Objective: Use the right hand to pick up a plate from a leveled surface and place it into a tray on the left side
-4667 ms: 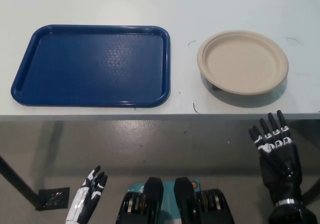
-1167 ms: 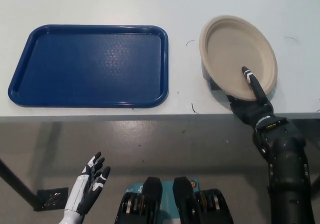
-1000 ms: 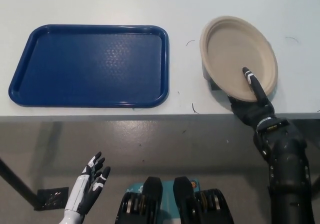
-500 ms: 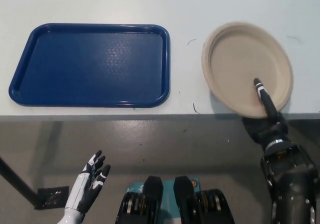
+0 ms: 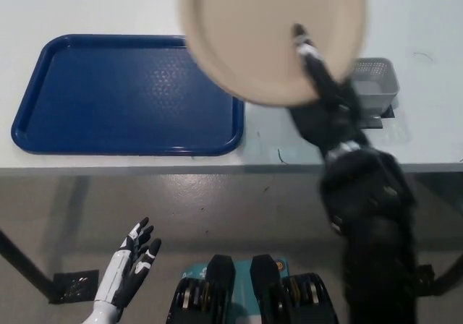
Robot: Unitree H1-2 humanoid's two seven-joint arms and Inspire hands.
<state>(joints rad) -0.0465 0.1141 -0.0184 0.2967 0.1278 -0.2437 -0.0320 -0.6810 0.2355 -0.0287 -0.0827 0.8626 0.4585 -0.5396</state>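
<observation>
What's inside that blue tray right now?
The blue tray shows nothing inside; its right corner is hidden behind the plate lifted by the right robot hand.

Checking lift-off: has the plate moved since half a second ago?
Yes. The plate, gripped by the right hand, is up off the grey basket and left, now overlapping the blue tray.

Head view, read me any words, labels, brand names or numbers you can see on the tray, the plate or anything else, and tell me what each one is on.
None: no text can be read anywhere.
Blue tray: a dotted texture only.
Beige plate, held up by the right hand: plain and motion-blurred.
Small grey basket: no label visible.
Table: a few faint pen-like marks, not letters.
</observation>
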